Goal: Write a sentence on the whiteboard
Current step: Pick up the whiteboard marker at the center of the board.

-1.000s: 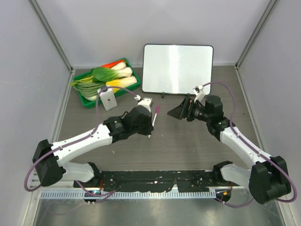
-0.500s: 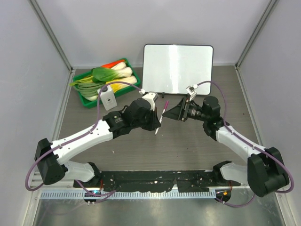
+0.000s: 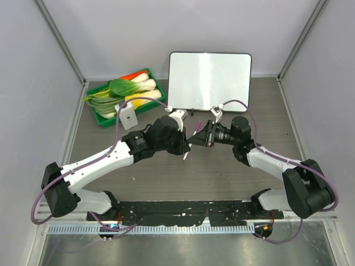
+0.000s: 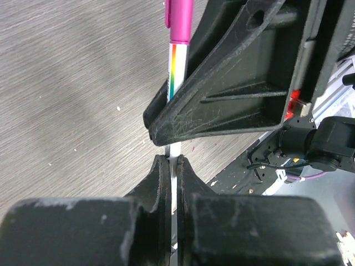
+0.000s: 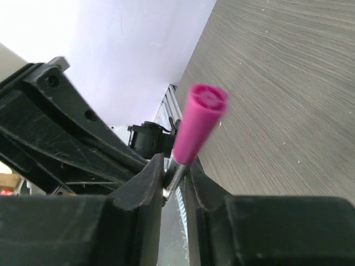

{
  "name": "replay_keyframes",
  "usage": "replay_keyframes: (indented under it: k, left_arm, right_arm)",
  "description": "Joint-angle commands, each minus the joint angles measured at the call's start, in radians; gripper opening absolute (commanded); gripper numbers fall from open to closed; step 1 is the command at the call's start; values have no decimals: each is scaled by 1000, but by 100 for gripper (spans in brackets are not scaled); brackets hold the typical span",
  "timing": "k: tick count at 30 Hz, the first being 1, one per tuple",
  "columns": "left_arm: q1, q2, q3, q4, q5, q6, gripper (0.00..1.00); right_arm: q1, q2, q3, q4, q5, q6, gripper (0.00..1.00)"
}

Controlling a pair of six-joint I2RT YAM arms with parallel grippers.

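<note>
The whiteboard [image 3: 209, 80] stands propped at the back of the table, its face blank white; the sentence is not in view. In mid-table a marker [image 3: 192, 134] with a pink cap [image 4: 179, 19] and a rainbow-striped white barrel is held in the air between both arms. My left gripper [image 3: 187, 146] is shut on the lower barrel [image 4: 173, 163]. My right gripper [image 3: 196, 134] is shut on the barrel just below the cap [image 5: 175, 172]. The cap [image 5: 198, 122] sticks out past the right fingers. The marker's tip is hidden.
A green tray [image 3: 102, 123] of leafy vegetables sits at the back left, with a small white box [image 3: 128, 116] beside it. Grey enclosure walls ring the table. The black base rail [image 3: 183, 210] runs along the near edge.
The left arm carried the marker rightward. The right gripper, wide open before, moved left onto the marker and closed on it below the cap.
</note>
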Motion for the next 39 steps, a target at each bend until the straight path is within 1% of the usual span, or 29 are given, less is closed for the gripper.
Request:
replay_keyframes:
  k: [1,2,3,4,5,6,7,8,9,10,12,13,14,16,19,22,27,29,31,34,39]
  left_arm:
    - [1,-14,8,25,17,-1,0]
    - [1,-18,8,19,9,-1,0]
    - [1,-21,8,16,7,1,0]
    - [1,-26,9,9,9,2,0]
    - [1,-33,9,1,-29,1,2]
    - [1,-40,8,-7,-41,2,7]
    - [1,-49,8,-16,-52,2,13]
    - [2,-58,9,-24,-64,2,24]
    - [4,-67,6,-27,-71,4,31]
    - [9,-75,5,-31,-71,7,41]
    - [24,-87,2,-39,-72,-1,68]
    - [36,-95,-1,-41,-68,-13,74]
    - [50,-98,-4,-38,-51,-21,77]
    - [82,-109,-21,-9,-5,-35,80]
    - [131,-118,-64,82,113,-64,80]
    - [162,-115,-106,203,237,-81,80]
    - [168,-69,-118,353,386,-82,80]
    - [168,-44,-115,399,438,-88,77]
    - [168,-17,-109,424,468,-93,72]
    - [168,14,-100,418,477,-96,68]
    - [168,19,-123,432,486,-101,60]
  right_arm:
    - [6,-2,-2,86,18,12,16]
    - [3,-4,-2,84,21,12,5]
    - [4,-10,-2,79,30,12,1]
    - [4,-13,-2,75,34,3,1]
    - [6,-20,3,52,46,-2,1]
    - [4,-25,6,37,53,-12,2]
    - [4,-37,15,-11,76,-25,1]
    - [4,-45,18,-31,87,-43,2]
    - [4,-60,29,-84,124,-52,1]
    - [4,-73,33,-118,147,-74,2]
    - [6,-121,44,-207,239,-85,1]
    - [3,-138,44,-235,276,-85,1]
    - [4,-169,43,-265,326,-83,1]
    - [3,-206,29,-257,359,-66,2]
    - [-2,-244,18,-258,396,-11,1]
    - [-11,-274,-3,-214,400,53,1]
    - [-23,-271,-6,-175,365,127,1]
    - [-28,-266,-10,-152,344,153,1]
    - [-31,-264,-10,-138,336,164,1]
    - [-39,-269,-14,-131,336,182,1]
    - [-60,-278,-31,-117,334,195,1]
